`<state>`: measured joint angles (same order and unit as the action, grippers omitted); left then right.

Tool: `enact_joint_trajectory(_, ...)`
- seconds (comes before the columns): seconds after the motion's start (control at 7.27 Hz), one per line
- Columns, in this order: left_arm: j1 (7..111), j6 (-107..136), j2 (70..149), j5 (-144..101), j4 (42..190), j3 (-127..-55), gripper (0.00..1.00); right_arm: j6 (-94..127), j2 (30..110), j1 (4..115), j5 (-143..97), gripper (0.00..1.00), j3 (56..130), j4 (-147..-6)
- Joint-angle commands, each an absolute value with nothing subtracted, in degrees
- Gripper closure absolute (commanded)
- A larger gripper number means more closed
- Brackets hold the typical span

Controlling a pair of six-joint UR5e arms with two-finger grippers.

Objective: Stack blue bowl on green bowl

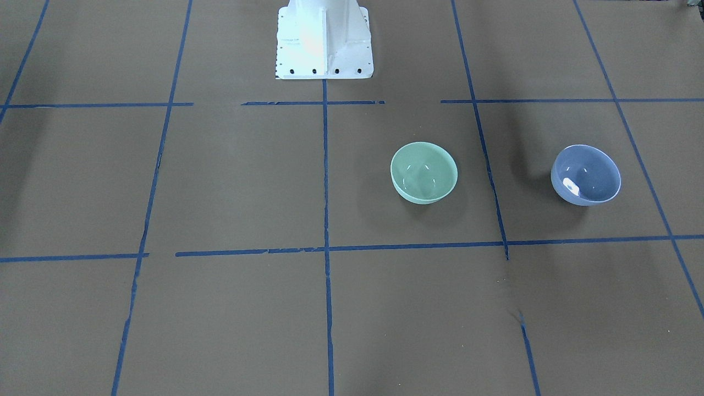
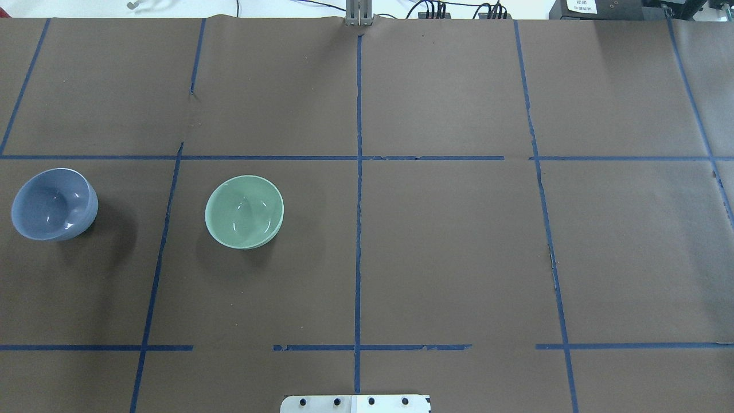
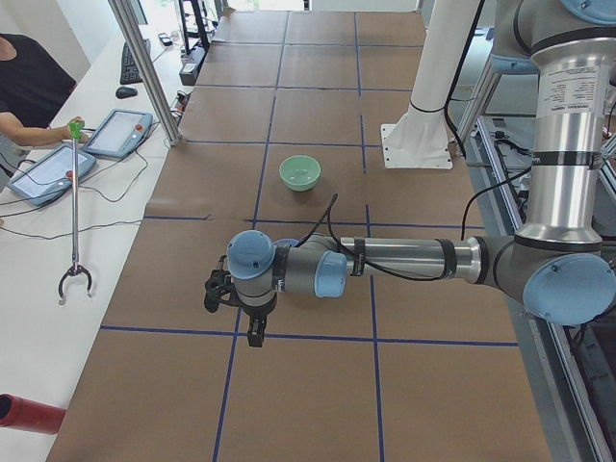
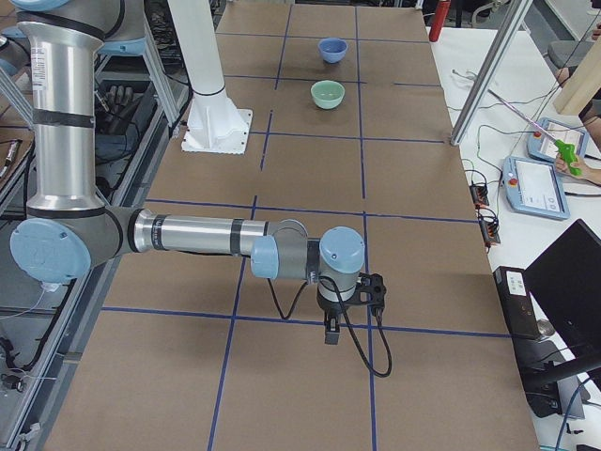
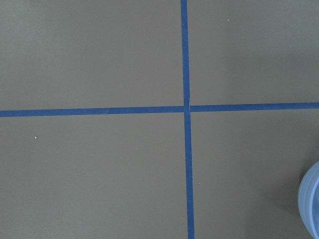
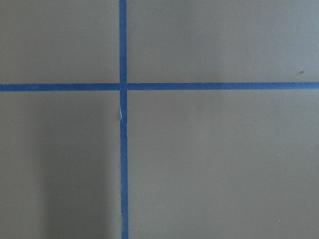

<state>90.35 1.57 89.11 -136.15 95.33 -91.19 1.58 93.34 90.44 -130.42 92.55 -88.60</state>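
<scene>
Brown paper (image 2: 447, 246) covers the table, marked into rectangles by blue tape (image 2: 358, 229). On the white bench (image 3: 38, 318) beside it lie two tablets (image 3: 120, 133), a keyboard (image 3: 130, 61), a mouse (image 3: 126, 92), a green-handled grabber (image 3: 74, 212) and a red tube (image 3: 29, 412). A metal post (image 3: 144, 67) stands at the bench's edge. A dark laptop (image 4: 573, 282) sits open farther along.

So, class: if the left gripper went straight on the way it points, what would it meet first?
Probably the paper-covered table near a tape cross, since the left gripper points down; the blue bowl sits off to one side.
</scene>
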Motion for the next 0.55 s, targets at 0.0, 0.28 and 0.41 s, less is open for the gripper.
enact_joint_trajectory(0.0, 90.35, 1.32, 89.3, -136.14, 95.54, -91.49, 0.0, 1.58, 93.34, 90.44, -130.34, 0.0, 92.55, -88.59)
enact_joint_trajectory(0.28, 90.26, 1.58, 90.09, -135.44, 96.5, -93.34, 0.0, 1.58, 93.34, 90.44, -130.34, 0.0, 92.55, -88.68)
enact_joint_trajectory(0.41, 90.26, 1.93, 90.09, -135.44, 97.2, -94.73, 0.0, 1.58, 93.34, 90.44, -130.34, 0.0, 92.55, -88.68)
